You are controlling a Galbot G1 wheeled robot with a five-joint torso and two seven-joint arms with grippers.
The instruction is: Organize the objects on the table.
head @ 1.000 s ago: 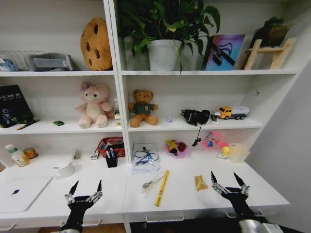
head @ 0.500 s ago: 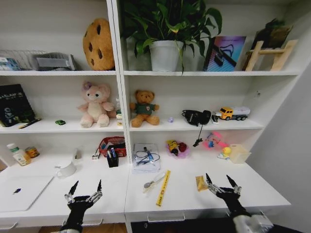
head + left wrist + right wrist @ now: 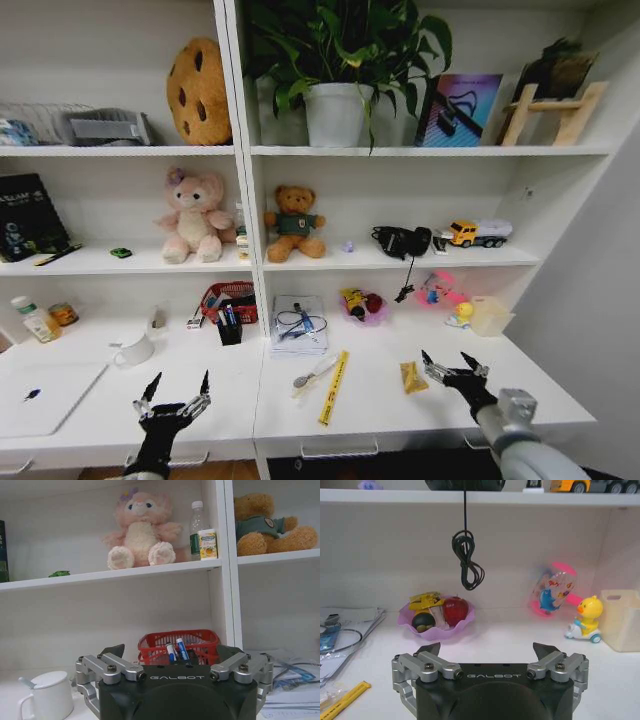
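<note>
On the long white table [image 3: 380, 415] lie a yellow ruler-like strip [image 3: 333, 386] and a small yellow packet [image 3: 412, 376]. A silver laptop [image 3: 50, 396] sits closed at the left. Blue and black pens [image 3: 229, 320] stand in a black holder by the red basket [image 3: 232, 296]. A tiny green toy [image 3: 120, 253] rests on the shelf above. My right gripper [image 3: 447, 362] hovers open just right of the packet, and its wrist view shows the open gripper [image 3: 487, 650] with the strip's end [image 3: 342, 700] beside it. My left gripper [image 3: 180, 385] is open over the table's front edge, and its wrist view looks past the gripper [image 3: 172, 652] at the pens [image 3: 179, 649].
A metal spoon [image 3: 313, 374] lies beside the strip. A white mug [image 3: 133, 349] stands left of the pens, with papers [image 3: 298, 325] in the middle. At the back are a pink bowl [image 3: 436, 625], a duck toy [image 3: 585, 620] and a clear container [image 3: 490, 315]. Shelves rise behind.
My right gripper has moved left and forward over the table, closer to the yellow packet. The left gripper has stayed where it was.
</note>
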